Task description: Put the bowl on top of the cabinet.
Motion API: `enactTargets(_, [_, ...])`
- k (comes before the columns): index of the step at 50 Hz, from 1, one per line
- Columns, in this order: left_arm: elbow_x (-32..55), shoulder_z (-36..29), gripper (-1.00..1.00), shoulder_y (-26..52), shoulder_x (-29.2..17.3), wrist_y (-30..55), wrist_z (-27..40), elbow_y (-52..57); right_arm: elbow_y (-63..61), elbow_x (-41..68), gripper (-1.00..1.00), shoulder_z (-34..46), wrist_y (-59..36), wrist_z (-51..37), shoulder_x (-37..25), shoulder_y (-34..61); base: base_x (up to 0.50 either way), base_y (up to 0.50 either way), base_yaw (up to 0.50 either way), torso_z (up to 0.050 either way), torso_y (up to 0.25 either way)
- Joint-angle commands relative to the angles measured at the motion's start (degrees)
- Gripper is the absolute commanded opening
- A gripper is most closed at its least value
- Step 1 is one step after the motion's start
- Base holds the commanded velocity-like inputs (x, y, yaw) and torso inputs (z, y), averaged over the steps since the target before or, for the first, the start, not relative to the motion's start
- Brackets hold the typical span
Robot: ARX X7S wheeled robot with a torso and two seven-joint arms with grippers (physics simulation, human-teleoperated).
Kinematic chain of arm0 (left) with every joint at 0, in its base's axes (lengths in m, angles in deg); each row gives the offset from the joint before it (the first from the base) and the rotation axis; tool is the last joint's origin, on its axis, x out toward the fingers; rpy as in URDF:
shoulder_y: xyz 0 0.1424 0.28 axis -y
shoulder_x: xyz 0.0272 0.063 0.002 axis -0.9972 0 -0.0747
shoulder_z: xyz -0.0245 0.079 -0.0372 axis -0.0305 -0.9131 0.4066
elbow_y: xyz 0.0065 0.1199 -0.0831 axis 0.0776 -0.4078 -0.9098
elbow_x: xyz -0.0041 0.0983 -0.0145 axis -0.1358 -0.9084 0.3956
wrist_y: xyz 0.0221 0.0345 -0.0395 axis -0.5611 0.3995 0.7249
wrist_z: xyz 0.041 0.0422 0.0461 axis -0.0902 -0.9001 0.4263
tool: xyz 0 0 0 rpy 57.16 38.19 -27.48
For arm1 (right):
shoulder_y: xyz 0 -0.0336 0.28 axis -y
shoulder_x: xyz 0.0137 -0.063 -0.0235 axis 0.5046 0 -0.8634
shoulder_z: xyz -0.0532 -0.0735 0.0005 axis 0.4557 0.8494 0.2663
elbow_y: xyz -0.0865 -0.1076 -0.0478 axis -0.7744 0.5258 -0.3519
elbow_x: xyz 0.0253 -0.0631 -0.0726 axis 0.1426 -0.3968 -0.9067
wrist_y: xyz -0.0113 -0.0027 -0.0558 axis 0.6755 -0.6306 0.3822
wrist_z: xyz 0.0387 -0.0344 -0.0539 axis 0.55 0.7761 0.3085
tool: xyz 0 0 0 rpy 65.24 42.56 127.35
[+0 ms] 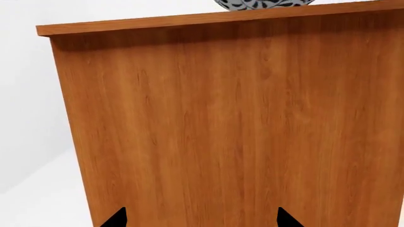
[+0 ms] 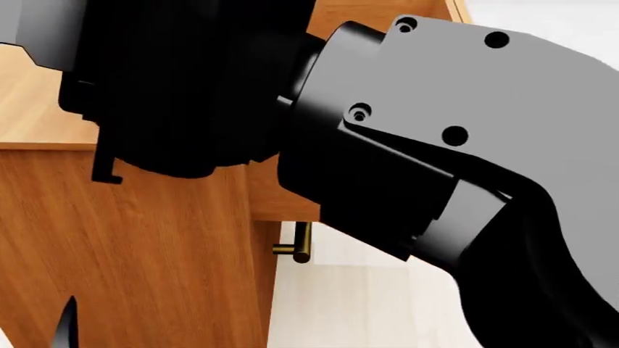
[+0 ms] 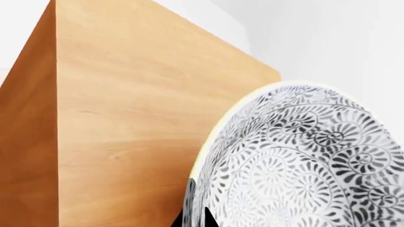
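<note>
The white bowl (image 3: pixel 303 165) with its dark leaf pattern fills the right wrist view, tilted, above the cabinet's flat top (image 3: pixel 126 94). My right gripper (image 3: pixel 196 219) is shut on the bowl's rim, one black fingertip on each side of the wall. From the left wrist view, the bowl's underside (image 1: pixel 262 4) peeks over the cabinet's top edge (image 1: pixel 189 21); whether it touches the top I cannot tell. My left gripper (image 1: pixel 202 220) is open, low down, facing the cabinet's plain side panel (image 1: pixel 227 132) with nothing between its fingers. In the head view the bowl is hidden.
My right arm (image 2: pixel 406 145) blocks most of the head view, reaching over the cabinet top (image 2: pixel 29 109). A brass bar handle (image 2: pixel 300 246) sticks out at the cabinet's front. Pale floor (image 2: pixel 367 304) lies beside it. White walls stand behind.
</note>
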Motion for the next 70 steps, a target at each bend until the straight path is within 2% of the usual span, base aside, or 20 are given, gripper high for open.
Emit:
enactTargets(1, [0.5,0.6,1.0,-0.6,-0.4,-0.3,0.2,0.8,-2.1,-2.6,-1.0,0.4,-1.2,1.2,0.0,-1.8,0.0,0.0,0.0,0.0,0.0])
enactTargets(23, [-0.4,-0.2,1.0,-0.6,-0.5,-0.9,0.5,0.5,-2.6,-3.0,-1.0,0.4,-1.8,0.9,0.0,-1.0,0.0,0.0,0.0,0.0,0.0])
enactTargets(24, [-0.4,-0.2,1.0,-0.6,-0.5,-0.8,0.6,0.6,-2.7,-3.1,1.0,0.4,-1.9,1.0,0.0,-0.7,0.0,0.0,0.0,0.0,0.0])
enactTargets(58, [0.0,-0.5,1.0,-0.6,-1.0,-0.9,0.9,0.8,-6.6,-3.7,1.0,0.3,-6.5,1.6,0.0,4.7,0.0,0.0,0.0,0.0,0.0])
enactTargets(61, [0.2,-0.5,1.0,-0.3,-1.0,-0.8,0.8,0.5,-8.0,-3.2,1.0,0.3,-8.3,1.5,0.0,6.8,0.0,0.0,0.0,0.0,0.0])
enactTargets(67, [0.8,0.3,1.0,-1.4,-1.3,-1.1,1.1,1.2,-11.3,6.9,1.0,0.1,-12.8,-2.5,0.0,18.5,0.0,0.0,0.0,0.0,0.0])
enactTargets(70, [0.7,0.5,1.0,-2.4,-1.6,-1.6,1.0,2.2,-17.2,-1.4,1.0,-9.2,-23.2,1.9,0.0,19.1,0.0,0.0,0.0,0.0,0.0])
